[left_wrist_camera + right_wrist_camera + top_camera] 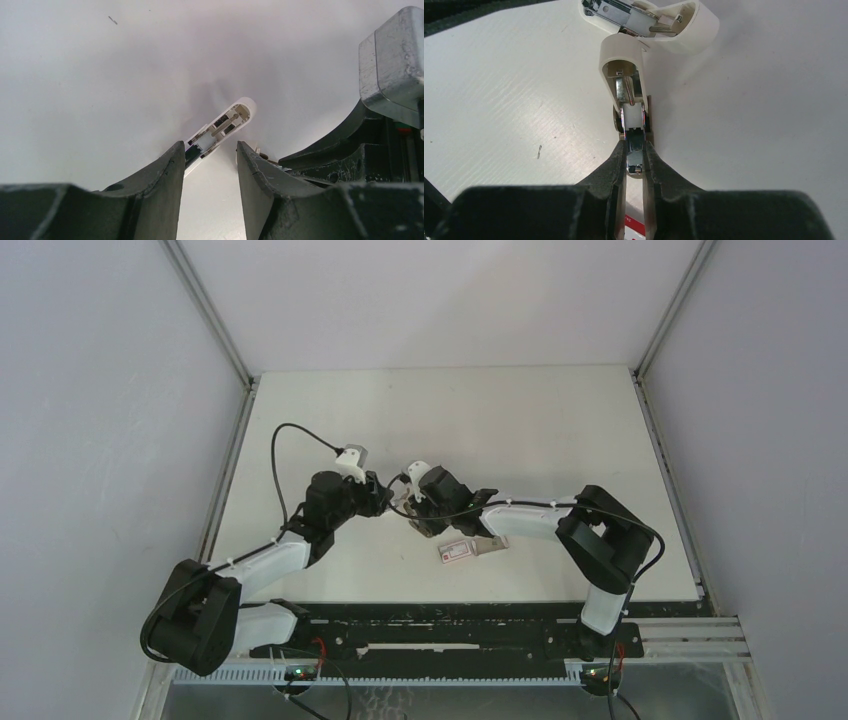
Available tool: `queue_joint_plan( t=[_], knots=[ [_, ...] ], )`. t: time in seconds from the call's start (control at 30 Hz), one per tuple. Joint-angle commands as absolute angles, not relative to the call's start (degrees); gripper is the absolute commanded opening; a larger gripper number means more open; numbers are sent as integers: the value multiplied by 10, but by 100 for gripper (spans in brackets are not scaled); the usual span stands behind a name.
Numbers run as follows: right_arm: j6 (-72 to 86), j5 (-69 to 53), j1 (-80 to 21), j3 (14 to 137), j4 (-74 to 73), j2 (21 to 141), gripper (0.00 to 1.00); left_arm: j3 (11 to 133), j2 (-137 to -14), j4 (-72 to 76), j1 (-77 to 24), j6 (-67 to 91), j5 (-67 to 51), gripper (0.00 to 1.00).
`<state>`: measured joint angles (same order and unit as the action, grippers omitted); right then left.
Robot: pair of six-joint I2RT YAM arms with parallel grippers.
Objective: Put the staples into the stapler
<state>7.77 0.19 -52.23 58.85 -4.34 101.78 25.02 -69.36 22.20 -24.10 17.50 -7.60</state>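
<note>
The white mini stapler (626,70) is swung open, its white cover (674,22) folded back at the top. My right gripper (635,150) is shut on the rear end of the stapler's metal inner arm and holds it over the table. In the left wrist view the stapler's open white part (222,127) runs diagonally between my left gripper's (210,147) open fingers, with its lower end behind the left finger (165,170). In the top view both grippers, left (388,498) and right (412,502), meet at the table's middle. I cannot make out a staple strip.
The red-and-white staple box (453,550) and its tan tray (492,542) lie on the table just near-right of the grippers. A loose staple (539,152) lies on the white tabletop. Grey walls and metal posts bound the table on the left, right and back.
</note>
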Motion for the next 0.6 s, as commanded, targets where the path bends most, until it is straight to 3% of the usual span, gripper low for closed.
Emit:
queue_joint_plan(
  t=[0.0,0.57],
  knots=[
    [87,16,-527,614,-34,1019,11,238,-679,249,-236,183,-68,47],
    [66,26,-527,619,-40,1031,9,237,-678,248,-234,183,-73,47]
  ],
)
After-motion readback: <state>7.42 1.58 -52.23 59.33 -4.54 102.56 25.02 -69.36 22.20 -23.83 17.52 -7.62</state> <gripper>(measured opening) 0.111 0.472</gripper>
